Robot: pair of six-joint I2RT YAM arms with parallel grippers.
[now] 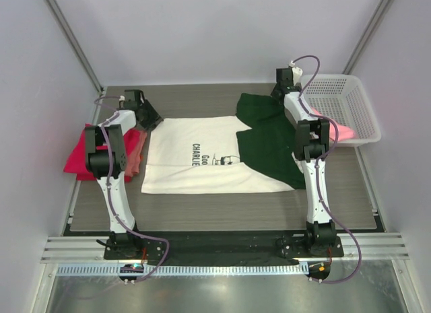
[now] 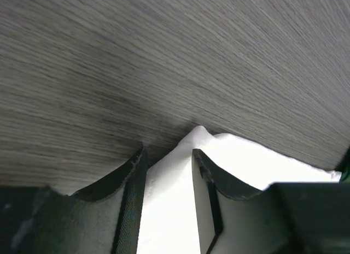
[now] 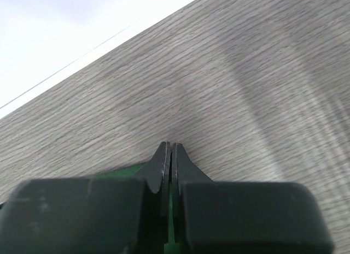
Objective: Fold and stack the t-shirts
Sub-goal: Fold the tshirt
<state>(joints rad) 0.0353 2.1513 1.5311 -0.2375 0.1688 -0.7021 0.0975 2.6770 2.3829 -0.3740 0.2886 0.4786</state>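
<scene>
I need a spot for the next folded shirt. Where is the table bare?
Bare wood runs along the near edge, between the cream-white shirt and the arm bases, and along the far edge. The left side is crowded by the red stack, the right by the basket.

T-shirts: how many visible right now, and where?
3 at least. Cream-white t-shirt with green shoulders spread at table centre; red t-shirt at the left edge, possibly a stack; pink t-shirt in the white mesh basket, far right. More may be hidden.
</scene>
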